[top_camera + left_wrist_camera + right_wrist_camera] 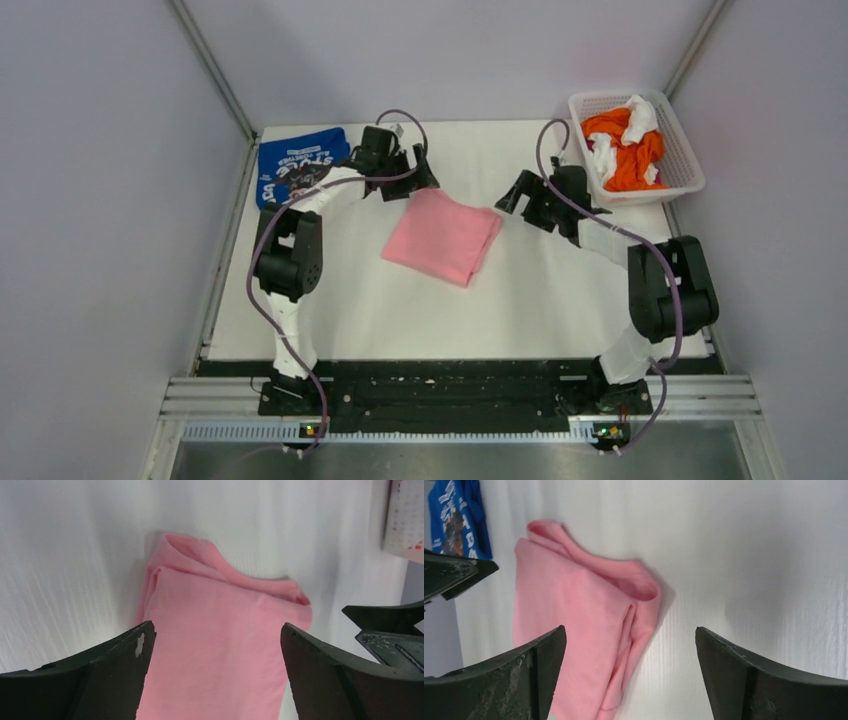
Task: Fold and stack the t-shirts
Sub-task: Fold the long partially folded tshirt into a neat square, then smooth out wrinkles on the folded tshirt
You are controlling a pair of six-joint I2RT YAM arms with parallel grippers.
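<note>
The pink t-shirt [443, 236] lies folded into a small square at the table's middle. It shows in the left wrist view [220, 645] and the right wrist view [579, 625]. The blue t-shirt [297, 163] with white lettering lies folded at the far left, also in the right wrist view [456, 517]. My left gripper [412, 172] is open and empty just above the pink shirt's far left corner. My right gripper [520, 193] is open and empty just off its far right corner. In the left wrist view my left gripper [216, 642] straddles the pink cloth without touching it.
A white lattice basket [668, 175] holding orange and white cloth [625, 145] stands at the far right corner. Bare white table [560, 300] lies in front of the pink shirt. Grey walls bound the table on three sides.
</note>
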